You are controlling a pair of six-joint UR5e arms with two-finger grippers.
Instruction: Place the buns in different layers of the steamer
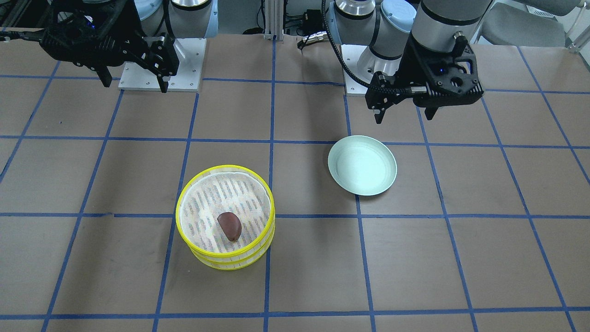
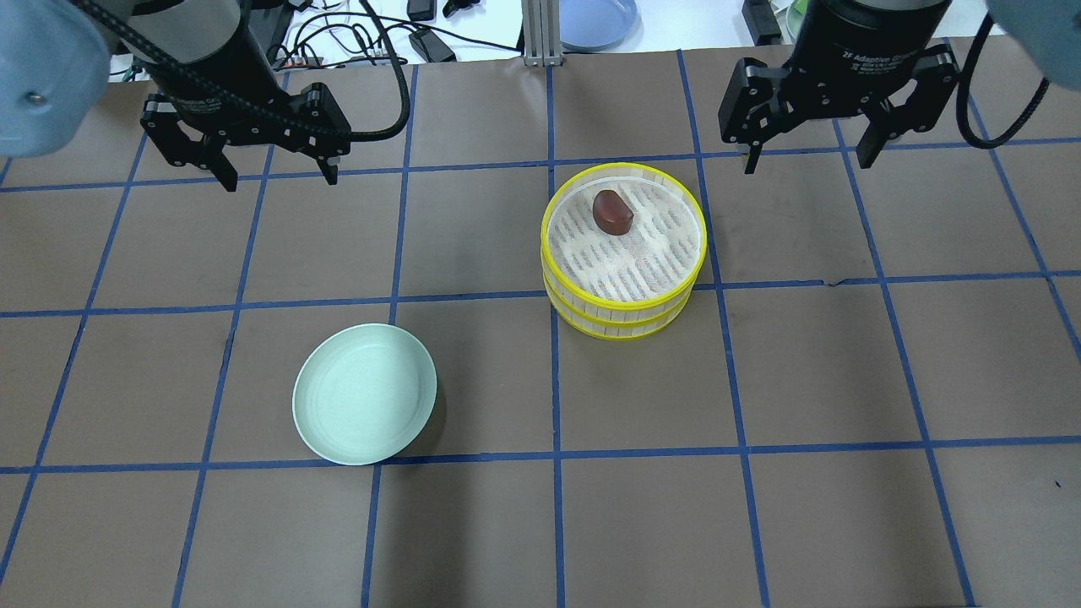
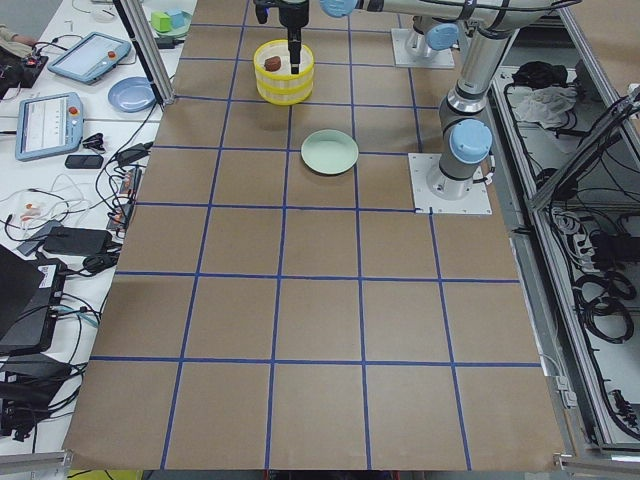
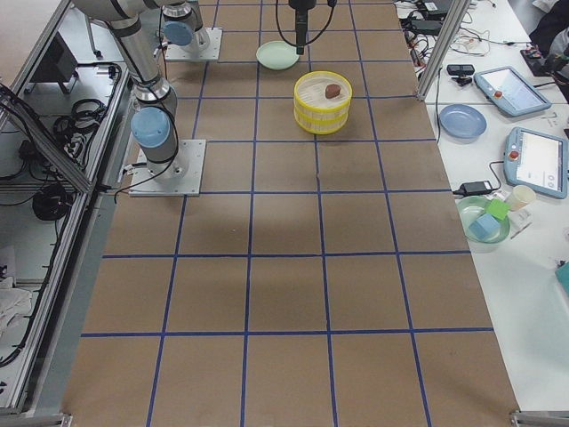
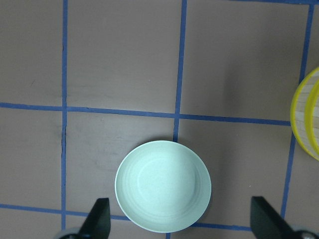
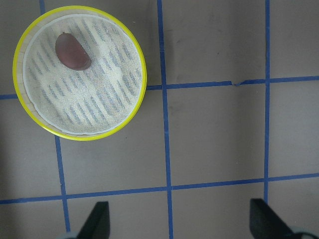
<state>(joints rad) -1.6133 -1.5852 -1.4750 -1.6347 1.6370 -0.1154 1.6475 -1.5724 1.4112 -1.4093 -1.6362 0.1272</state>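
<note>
The steamer (image 2: 625, 299) is two yellow-rimmed trays stacked one on the other, right of the table's centre. It also shows in the front view (image 1: 224, 167) and the right wrist view (image 6: 82, 138). The dark reddish-brown bun (image 2: 612, 211) lies on the top tray's mesh floor and shows in the front view (image 1: 229, 226) and the right wrist view (image 6: 72, 51) too. The cream-white bun is not visible in any view. My left gripper (image 2: 279, 179) is open and empty, high above the table beyond the plate. My right gripper (image 2: 807, 163) is open and empty, high and to the right of the steamer.
An empty pale green plate (image 2: 365, 405) lies left of centre, below my left wrist camera (image 5: 163, 185). A blue plate (image 2: 595, 21) and cables lie past the table's far edge. The arm bases (image 1: 161, 64) stand at the robot's side.
</note>
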